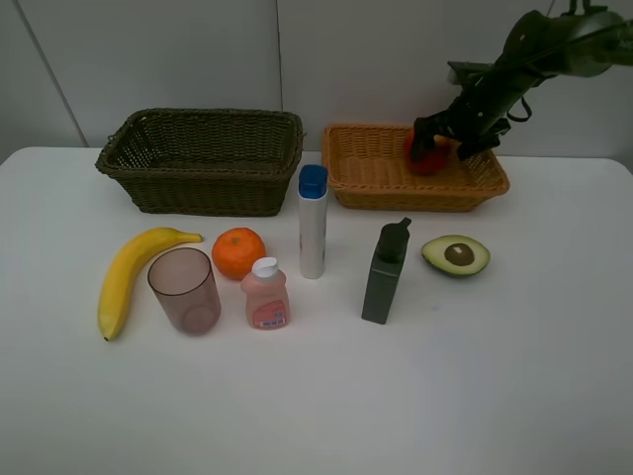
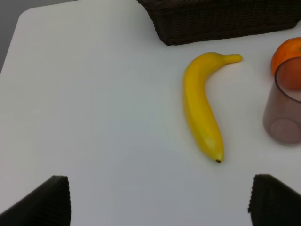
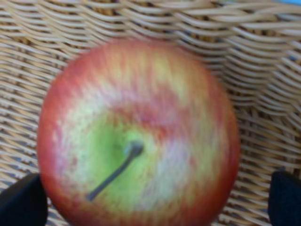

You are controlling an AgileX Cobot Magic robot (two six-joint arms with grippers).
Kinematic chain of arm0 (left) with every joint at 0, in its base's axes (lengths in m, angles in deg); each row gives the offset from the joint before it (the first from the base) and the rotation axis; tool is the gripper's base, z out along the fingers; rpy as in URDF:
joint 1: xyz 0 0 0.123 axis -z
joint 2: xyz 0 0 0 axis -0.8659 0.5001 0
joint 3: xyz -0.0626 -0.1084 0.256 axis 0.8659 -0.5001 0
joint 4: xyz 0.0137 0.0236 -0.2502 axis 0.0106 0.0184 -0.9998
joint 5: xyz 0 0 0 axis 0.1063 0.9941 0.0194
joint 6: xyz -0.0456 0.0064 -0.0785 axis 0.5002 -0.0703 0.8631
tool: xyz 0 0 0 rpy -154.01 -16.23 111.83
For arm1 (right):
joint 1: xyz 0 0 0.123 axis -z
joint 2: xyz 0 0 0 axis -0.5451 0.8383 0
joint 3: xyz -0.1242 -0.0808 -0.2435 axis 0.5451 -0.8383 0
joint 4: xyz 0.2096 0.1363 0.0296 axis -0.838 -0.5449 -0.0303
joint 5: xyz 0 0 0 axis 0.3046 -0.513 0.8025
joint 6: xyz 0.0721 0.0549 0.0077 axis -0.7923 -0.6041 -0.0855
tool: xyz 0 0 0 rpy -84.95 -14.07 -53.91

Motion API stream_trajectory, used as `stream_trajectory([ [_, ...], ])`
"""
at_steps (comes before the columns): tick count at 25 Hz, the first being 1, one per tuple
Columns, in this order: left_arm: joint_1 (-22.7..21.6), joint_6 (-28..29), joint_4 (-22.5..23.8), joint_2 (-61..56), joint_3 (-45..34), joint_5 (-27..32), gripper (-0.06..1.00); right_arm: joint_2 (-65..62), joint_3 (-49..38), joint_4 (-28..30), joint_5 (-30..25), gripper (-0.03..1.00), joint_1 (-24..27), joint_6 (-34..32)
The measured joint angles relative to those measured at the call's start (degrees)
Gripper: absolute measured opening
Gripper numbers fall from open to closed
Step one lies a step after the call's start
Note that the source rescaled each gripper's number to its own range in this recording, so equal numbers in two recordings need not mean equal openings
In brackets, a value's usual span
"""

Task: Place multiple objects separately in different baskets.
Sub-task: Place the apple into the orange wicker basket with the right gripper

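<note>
My right gripper point(image 1: 447, 139) is over the orange-tan basket point(image 1: 396, 194) and its jaws straddle the red apple point(image 1: 427, 155). In the right wrist view the apple point(image 3: 136, 136) lies on the wicker point(image 3: 263, 94) with a gap to one fingertip point(image 3: 286, 197), so the gripper point(image 3: 155, 200) is open. On the table stand the banana point(image 1: 127, 277), pinkish cup point(image 1: 185, 289), orange point(image 1: 238, 251), pink bottle point(image 1: 265, 295), blue-capped tube point(image 1: 313, 223), dark green bottle point(image 1: 385, 272) and avocado half point(image 1: 456, 254). The dark basket point(image 1: 198, 188) is empty. My left gripper point(image 2: 160, 202) is open above the table near the banana point(image 2: 200, 106).
The left wrist view also shows the cup point(image 2: 284, 108), the orange point(image 2: 288, 59) and a corner of the dark basket point(image 2: 221, 21). The left arm does not show in the exterior view. The white table point(image 1: 316, 406) has bare room along its front.
</note>
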Motion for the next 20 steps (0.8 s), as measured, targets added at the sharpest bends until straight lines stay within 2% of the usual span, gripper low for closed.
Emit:
stream_trajectory([
  [13, 0.0, 0.0, 0.0, 0.0, 0.0, 0.0, 1.00, -2.0, 0.2, 1.6, -2.0, 1.00, -0.1, 0.0],
  [20, 0.0, 0.0, 0.0, 0.0, 0.0, 0.0, 1.00, -5.3, 0.2, 2.6, -9.2, 1.00, -0.2, 0.0],
])
